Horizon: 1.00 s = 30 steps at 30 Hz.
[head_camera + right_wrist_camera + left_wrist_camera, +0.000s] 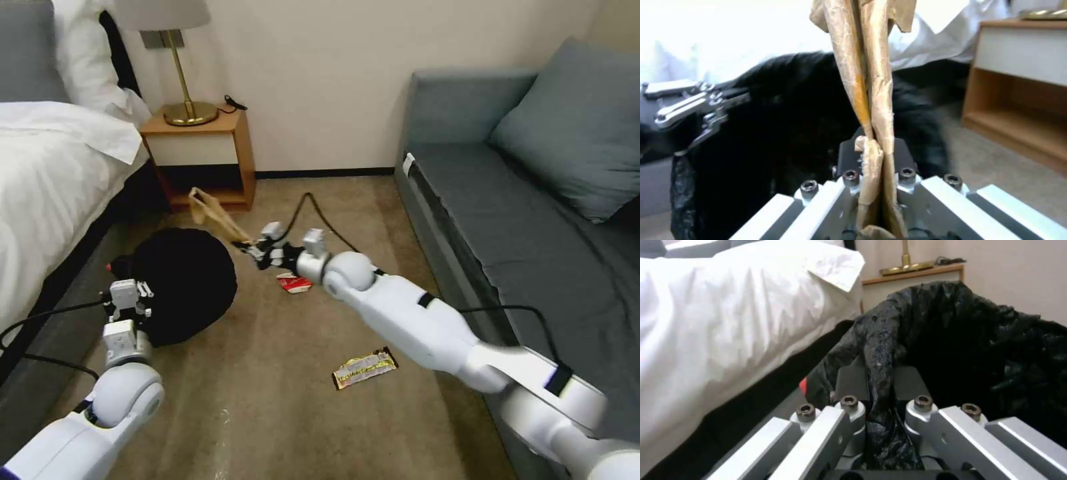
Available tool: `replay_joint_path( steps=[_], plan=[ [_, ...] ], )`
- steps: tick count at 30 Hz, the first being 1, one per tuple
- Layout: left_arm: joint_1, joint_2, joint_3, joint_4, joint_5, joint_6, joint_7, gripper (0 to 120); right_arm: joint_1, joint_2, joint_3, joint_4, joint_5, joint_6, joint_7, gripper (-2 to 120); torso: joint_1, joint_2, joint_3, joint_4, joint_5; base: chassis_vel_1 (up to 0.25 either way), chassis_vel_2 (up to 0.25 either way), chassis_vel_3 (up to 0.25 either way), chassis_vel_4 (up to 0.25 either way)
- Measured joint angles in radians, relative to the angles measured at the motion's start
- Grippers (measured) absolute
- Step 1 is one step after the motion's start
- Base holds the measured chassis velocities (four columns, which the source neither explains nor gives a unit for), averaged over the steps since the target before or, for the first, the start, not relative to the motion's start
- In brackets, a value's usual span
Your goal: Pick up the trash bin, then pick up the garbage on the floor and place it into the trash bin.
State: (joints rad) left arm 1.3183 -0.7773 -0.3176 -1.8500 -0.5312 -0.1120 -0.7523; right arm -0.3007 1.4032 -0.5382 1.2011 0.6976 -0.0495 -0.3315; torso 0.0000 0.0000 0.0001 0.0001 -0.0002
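The trash bin [183, 283], lined with a crinkly black bag, is beside the bed. My left gripper [127, 288] is shut on its near rim. In the left wrist view the gripper [879, 380] pinches a fold of the black bag, with the trash bin [978, 350] just beyond. My right gripper [247, 247] is shut on the crumpled brown paper [213, 213], held in the air to the right of the bin. The right wrist view shows the brown paper [869, 80] clamped in that gripper [871, 150] in front of the bin [791, 116]. Other garbage on the carpet: a red-white carton [294, 283] and a yellow-silver wrapper [364, 368].
A bed [47, 173] with white sheets runs along the left. A wooden nightstand [200, 157] with a brass lamp [179, 67] stands at the back. A grey sofa [527, 213] fills the right. A black cable [320, 213] loops along my right arm.
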Motion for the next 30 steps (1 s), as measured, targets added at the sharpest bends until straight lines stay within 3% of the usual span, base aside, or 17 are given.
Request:
replay_joint_path(
  steps=[14, 17, 24, 30],
  plan=[
    [0.018, -0.016, -0.004, -0.028, 0.006, -0.008, 0.006, 7, -0.065, 0.094, -0.038, -0.144, -0.194, 0.065, 0.072, 2, 0.000, 0.000, 0.000, -0.0001, 0.0000, 0.000, 0.000, 0.000, 0.000],
    [0.021, -0.018, -0.004, -0.028, 0.011, -0.008, 0.007, 7, -0.067, 0.093, -0.043, -0.144, -0.204, 0.072, 0.077, 10, 0.000, 0.000, 0.000, -0.0001, 0.0000, 0.000, 0.000, 0.000, 0.000],
    [0.030, -0.019, -0.006, -0.033, 0.019, -0.010, 0.008, 7, -0.058, 0.073, -0.052, -0.119, -0.206, 0.071, 0.094, 42, 0.000, 0.000, 0.000, -0.0001, 0.0001, 0.000, 0.000, 0.000, 0.000],
    [0.035, -0.016, -0.007, -0.035, 0.023, -0.012, 0.009, 7, -0.052, 0.056, -0.054, -0.104, -0.204, 0.070, 0.098, 59, 0.000, 0.000, 0.000, -0.0001, 0.0001, 0.000, 0.000, 0.000, 0.000]
  ],
)
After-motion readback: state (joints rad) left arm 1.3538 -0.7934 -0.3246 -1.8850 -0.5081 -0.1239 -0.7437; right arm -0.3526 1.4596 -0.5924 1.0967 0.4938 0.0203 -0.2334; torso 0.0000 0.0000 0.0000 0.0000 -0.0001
